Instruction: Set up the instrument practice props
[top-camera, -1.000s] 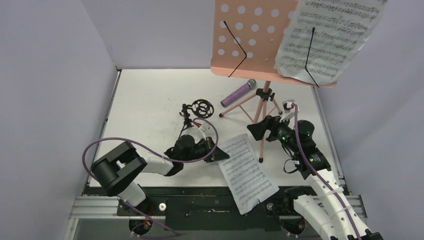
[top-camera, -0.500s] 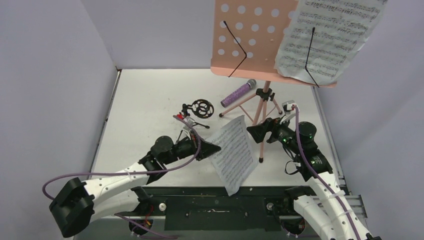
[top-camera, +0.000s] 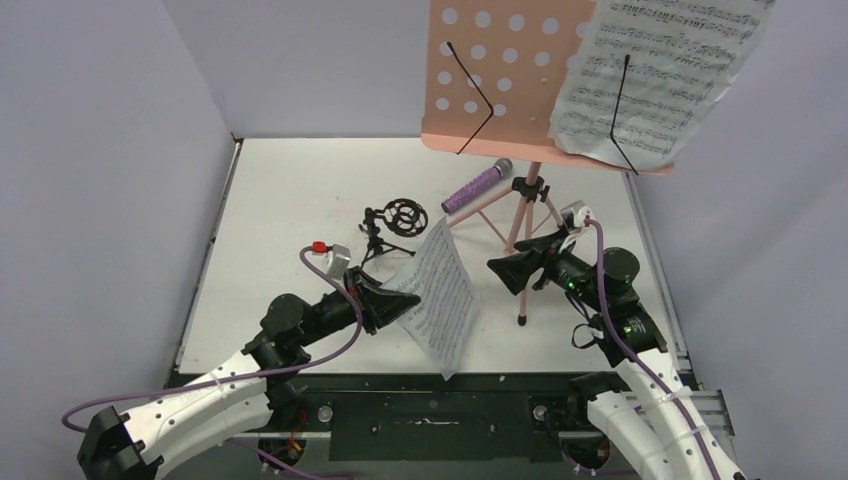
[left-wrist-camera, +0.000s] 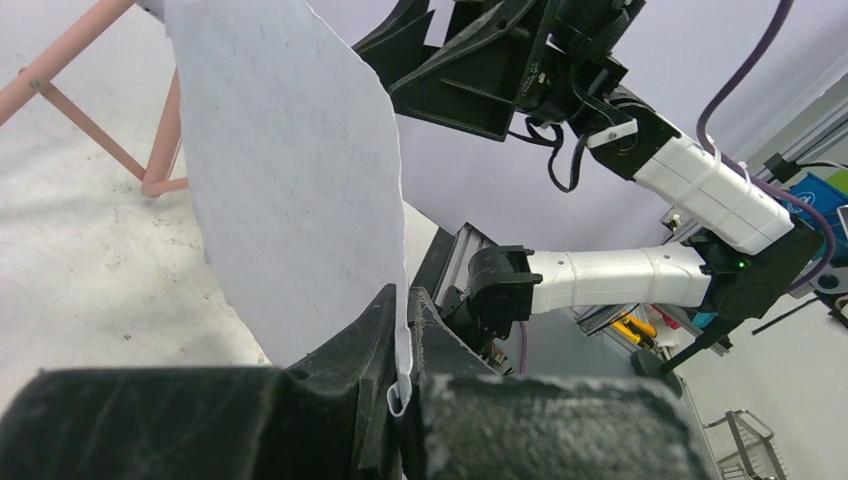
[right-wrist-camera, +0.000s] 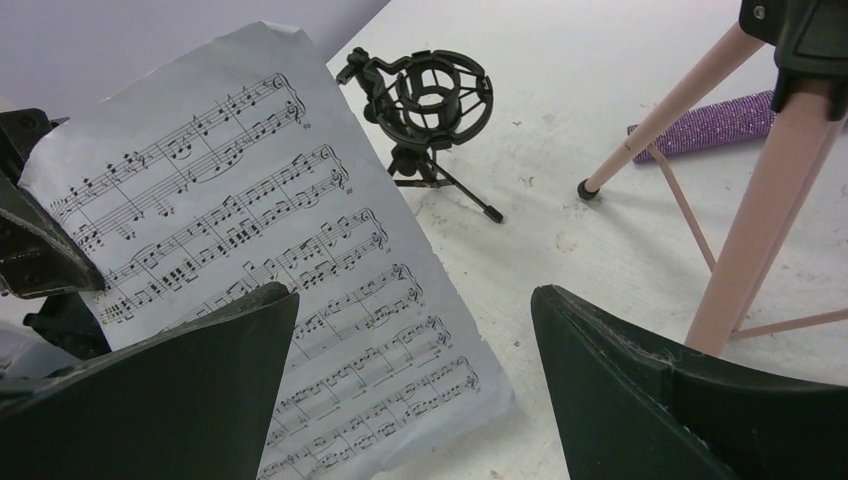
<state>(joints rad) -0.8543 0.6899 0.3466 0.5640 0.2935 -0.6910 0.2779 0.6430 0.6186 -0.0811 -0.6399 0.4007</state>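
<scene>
My left gripper (top-camera: 398, 300) is shut on the edge of a white sheet-music page (top-camera: 440, 295), holding it upright above the table; the page also shows in the left wrist view (left-wrist-camera: 290, 180) and the right wrist view (right-wrist-camera: 260, 290). My right gripper (top-camera: 510, 268) is open and empty, just right of the page, beside the pink music stand's tripod legs (top-camera: 525, 215). The stand's perforated desk (top-camera: 500, 70) holds another page (top-camera: 650, 75) under a black clip. The glittery purple microphone (top-camera: 477, 186) lies by the legs. The small black tripod mic stand (top-camera: 398, 222) stands behind the held page.
Grey walls close in the left, back and right sides. A dark rail (top-camera: 430, 410) runs along the near table edge. The stand's front leg foot (top-camera: 521, 320) rests near my right gripper.
My left arm has lifted and swung the page from flat at the near edge to upright, moving it left and back. My right gripper shifted slightly toward it, still open.
</scene>
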